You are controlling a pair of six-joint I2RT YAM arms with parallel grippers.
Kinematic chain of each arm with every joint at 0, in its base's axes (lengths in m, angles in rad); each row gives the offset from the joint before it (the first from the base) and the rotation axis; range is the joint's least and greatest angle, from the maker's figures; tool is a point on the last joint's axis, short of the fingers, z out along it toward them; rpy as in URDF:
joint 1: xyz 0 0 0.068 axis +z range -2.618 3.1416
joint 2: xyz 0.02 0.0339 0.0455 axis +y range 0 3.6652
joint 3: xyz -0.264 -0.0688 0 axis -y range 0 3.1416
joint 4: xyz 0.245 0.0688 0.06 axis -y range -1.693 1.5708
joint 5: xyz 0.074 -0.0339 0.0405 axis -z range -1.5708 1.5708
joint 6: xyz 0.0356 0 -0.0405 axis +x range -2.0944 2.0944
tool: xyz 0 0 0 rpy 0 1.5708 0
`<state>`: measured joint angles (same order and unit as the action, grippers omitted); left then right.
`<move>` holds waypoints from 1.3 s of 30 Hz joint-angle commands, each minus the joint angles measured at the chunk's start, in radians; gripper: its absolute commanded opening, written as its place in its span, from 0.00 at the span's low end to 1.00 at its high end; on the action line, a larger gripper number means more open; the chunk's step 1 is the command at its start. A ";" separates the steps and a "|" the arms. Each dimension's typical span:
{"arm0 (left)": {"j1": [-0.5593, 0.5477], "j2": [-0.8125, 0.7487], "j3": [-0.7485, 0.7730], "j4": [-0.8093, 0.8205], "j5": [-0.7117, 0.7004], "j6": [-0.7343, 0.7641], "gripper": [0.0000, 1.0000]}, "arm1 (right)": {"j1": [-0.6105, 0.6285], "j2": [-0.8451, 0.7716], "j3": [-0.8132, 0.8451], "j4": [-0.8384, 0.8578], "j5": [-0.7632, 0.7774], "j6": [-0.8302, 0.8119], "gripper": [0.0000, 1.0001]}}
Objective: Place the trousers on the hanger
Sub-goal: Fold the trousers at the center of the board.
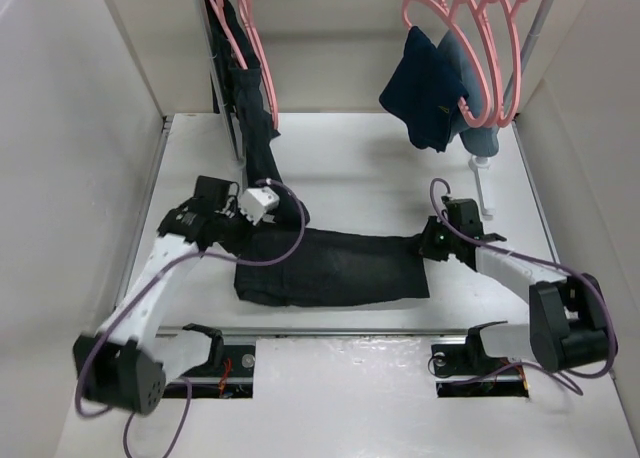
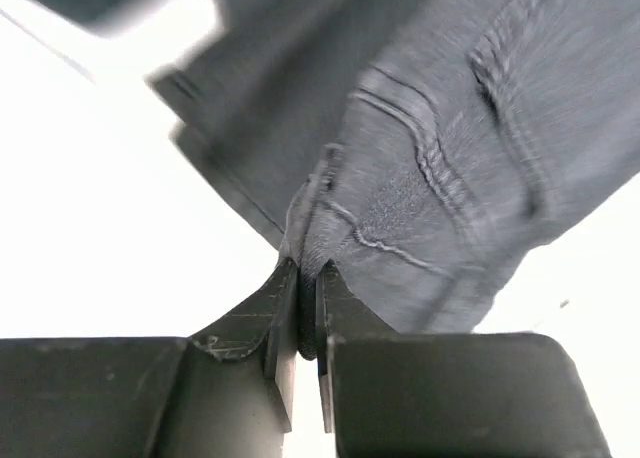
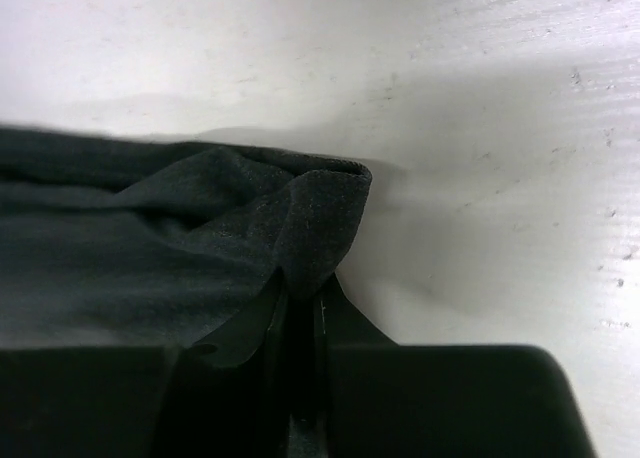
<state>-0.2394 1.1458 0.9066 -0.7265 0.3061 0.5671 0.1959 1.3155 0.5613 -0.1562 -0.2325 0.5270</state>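
Top view: the trousers (image 1: 330, 268) are lying flat across the middle of the table (image 1: 380, 168), running left to right, well apart from the hangers (image 1: 487, 48) at the back right. A navy garment (image 1: 425, 88) is hanging from those. The left hangers (image 1: 262, 63) are carrying a black garment (image 1: 250, 108) that is trailing down onto the table; it is touching the trousers. The left gripper (image 1: 243, 243) is sitting at the trousers' left end, the right gripper (image 1: 432, 243) at their right end.

Left wrist view: the left gripper (image 2: 307, 313) is pinching a fold of the trousers (image 2: 450, 178), its jaws nearly pressed together with fabric between them. Stitched seams are showing on the cloth. The white table (image 2: 100, 228) is lying behind it.

Right wrist view: the right gripper (image 3: 300, 313) is pinching a corner of the trousers (image 3: 150, 238), jaws closed on the fabric. The corner is standing up slightly off the table (image 3: 450, 128).
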 commanded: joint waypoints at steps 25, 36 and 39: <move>0.063 0.148 0.008 0.224 -0.314 -0.044 0.60 | -0.001 -0.232 0.109 -0.331 0.202 0.068 0.99; 0.005 0.066 -0.282 0.349 -0.306 0.001 0.53 | 0.195 -0.328 -0.072 -0.334 0.294 0.375 0.82; 0.047 0.048 -0.259 0.332 -0.323 -0.018 0.45 | 0.256 -0.311 0.096 -0.475 0.350 0.347 0.82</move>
<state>-0.2276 1.2320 0.6376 -0.4149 0.0257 0.5694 0.4046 1.0130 0.5339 -0.5476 0.0254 0.8440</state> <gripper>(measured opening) 0.454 0.825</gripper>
